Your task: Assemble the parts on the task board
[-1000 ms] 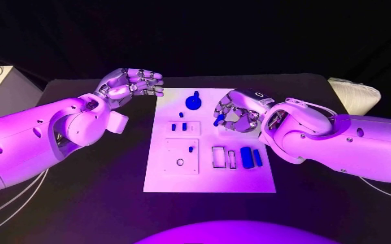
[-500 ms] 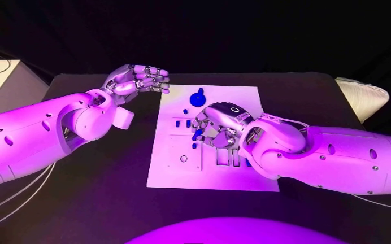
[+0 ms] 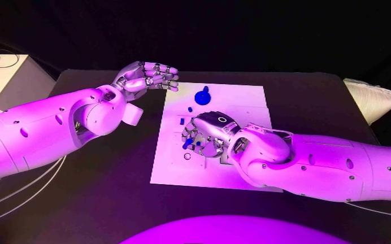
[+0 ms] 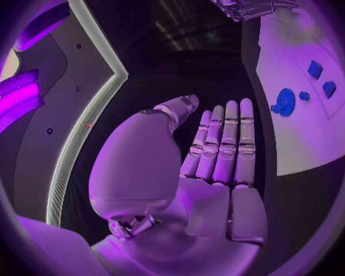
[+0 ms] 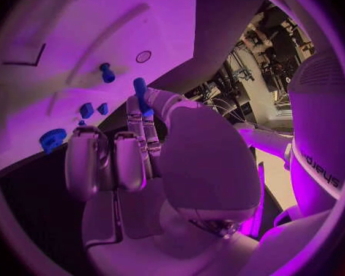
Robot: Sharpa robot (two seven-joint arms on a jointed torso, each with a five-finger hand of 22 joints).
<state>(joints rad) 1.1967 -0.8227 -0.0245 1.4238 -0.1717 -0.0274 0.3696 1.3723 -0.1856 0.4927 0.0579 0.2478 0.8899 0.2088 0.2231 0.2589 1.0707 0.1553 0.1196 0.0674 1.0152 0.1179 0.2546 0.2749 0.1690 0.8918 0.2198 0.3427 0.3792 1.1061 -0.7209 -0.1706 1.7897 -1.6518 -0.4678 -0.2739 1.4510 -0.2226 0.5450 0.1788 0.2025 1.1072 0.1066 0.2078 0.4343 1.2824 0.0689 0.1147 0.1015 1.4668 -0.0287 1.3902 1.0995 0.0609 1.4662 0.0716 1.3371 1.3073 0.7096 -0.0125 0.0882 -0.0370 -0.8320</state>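
Note:
The white task board [image 3: 244, 101] lies in the middle of the black table. My right hand [image 3: 205, 136] hovers low over the board's left half and pinches a small blue peg [image 5: 140, 95] between thumb and finger; the peg [image 3: 189, 141] points down at the board. Near it a round hole [image 5: 143, 56] and another blue peg [image 5: 105, 72] standing in the board show. A round blue knob [image 3: 202, 95] sits at the board's far end. My left hand [image 3: 150, 78] hangs above the table off the board's far left corner, fingers apart from the thumb, holding nothing [image 4: 218, 147].
Two small blue blocks [image 5: 94, 109] sit in the board between the knob [image 5: 53, 138] and the pegs. A pale box [image 3: 20, 74] stands at the table's far left, and a white object [image 3: 370, 97] lies at its right edge.
My right hand has carried the blue peg from the board's right half across to its left half. The left hand has stayed about where it was; the camera has shifted.

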